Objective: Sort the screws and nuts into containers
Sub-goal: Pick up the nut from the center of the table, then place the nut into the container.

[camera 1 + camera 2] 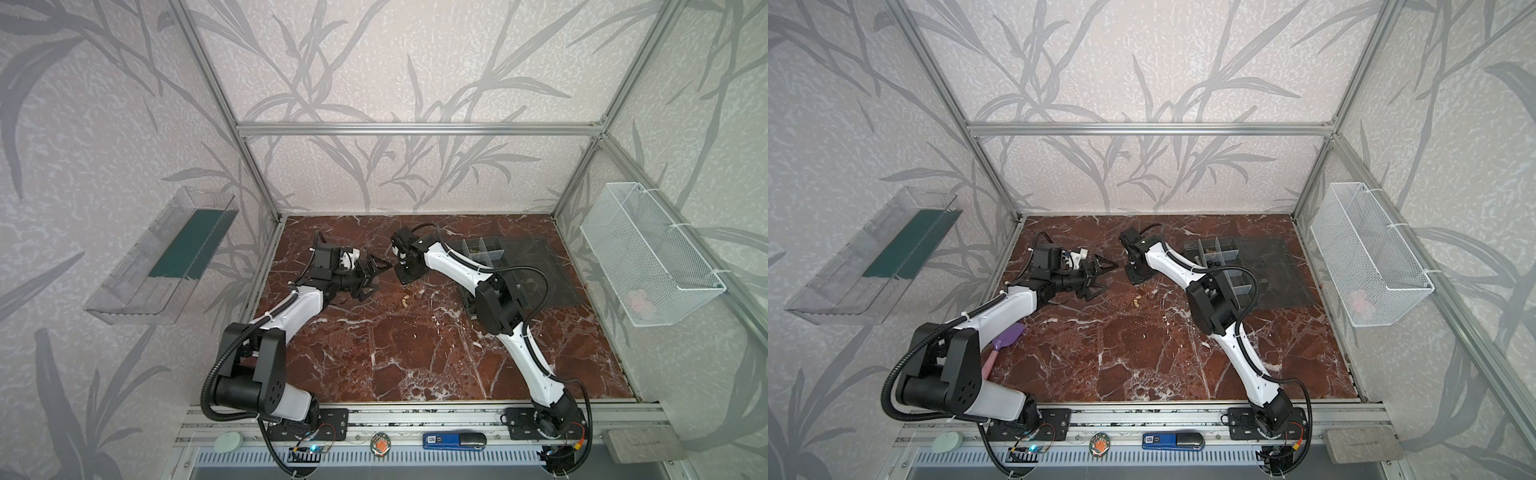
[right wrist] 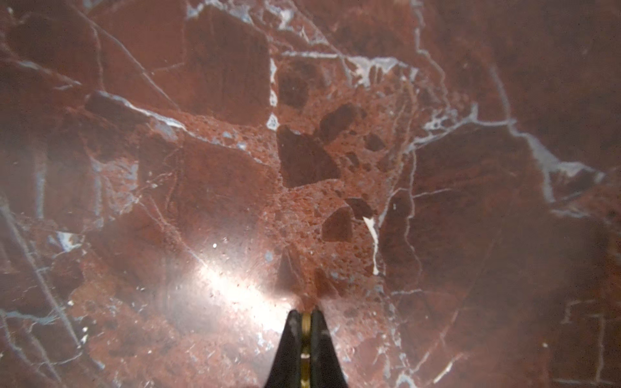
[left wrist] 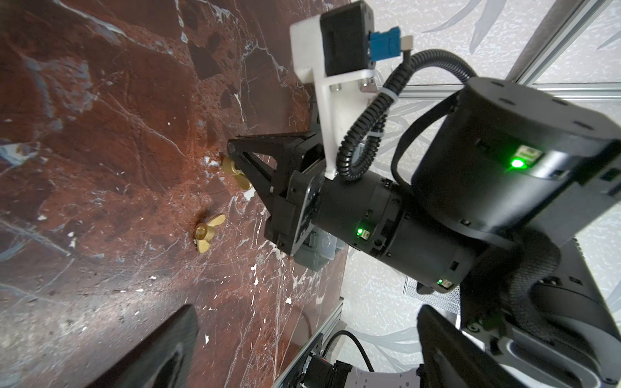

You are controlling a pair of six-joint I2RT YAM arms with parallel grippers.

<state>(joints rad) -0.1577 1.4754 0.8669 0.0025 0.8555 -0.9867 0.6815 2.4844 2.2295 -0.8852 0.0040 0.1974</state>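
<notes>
Leaf-patterned walls (image 1: pixel 374 62) and aluminium frame (image 1: pixel 415 129) surround red marble floor (image 1: pixel 415 353)

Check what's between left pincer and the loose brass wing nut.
Nothing: bare marble tabletop between left pincer and loose wing nut, in both top views and left wrist view.

FRONT: red-brown marble surface (image 1: pixel 415 353) wide open | CENTRE: black left hand (image 1: pixel 380 277), jaws spread, faces black right hand (image 2: pixel 305 314), tips down and closed on a brass wing nut (image 3: pixel 240 178); only a narrow gap between them | BESIDE: loose brass wing nut (image 3: pixel 205 231) just clear | BACK RIGHT: flat dark grey plastic organizer box (image 1: pixel 1219 249), right arm's elbow (image 1: pixel 494 303) above it
</notes>
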